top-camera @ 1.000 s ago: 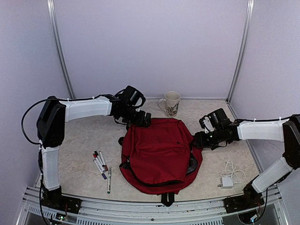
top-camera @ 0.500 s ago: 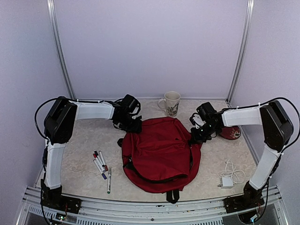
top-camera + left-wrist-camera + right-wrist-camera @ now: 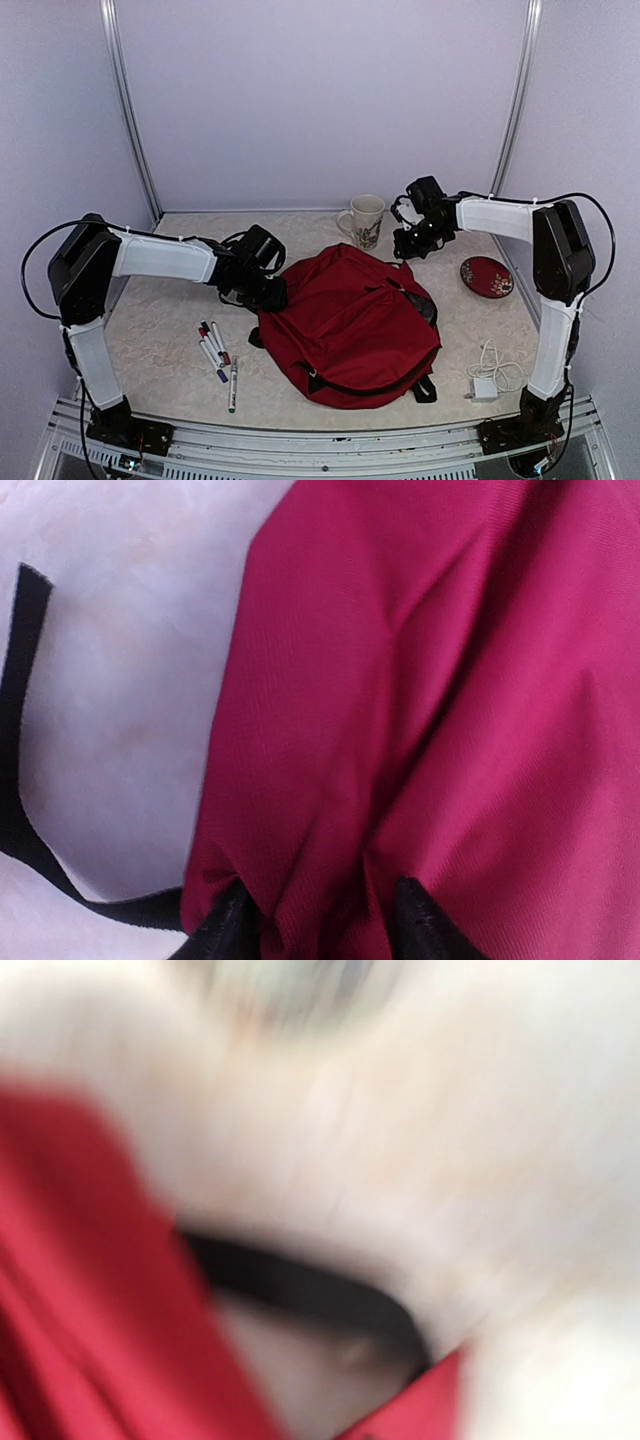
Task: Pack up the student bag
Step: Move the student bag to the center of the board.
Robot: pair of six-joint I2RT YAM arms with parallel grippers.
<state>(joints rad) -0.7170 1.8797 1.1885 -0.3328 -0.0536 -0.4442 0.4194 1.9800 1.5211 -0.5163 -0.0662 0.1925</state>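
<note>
Your left gripper (image 3: pixel 320 930) partly open at backpack (image 3: pixel 355 325) fabric, frame centre. Mottled beige table (image 3: pixel 170 300), lilac walls (image 3: pixel 320 100). Right gripper (image 3: pixel 408 247), upper right: grip unreadable.

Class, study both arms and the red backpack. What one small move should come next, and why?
Probably the right gripper should lower onto the top edge of the student bag and grip it. The left gripper is partly open at a fold of its fabric, the right one's hold is too blurred to judge, and the markers lie unpacked beside it.
</note>
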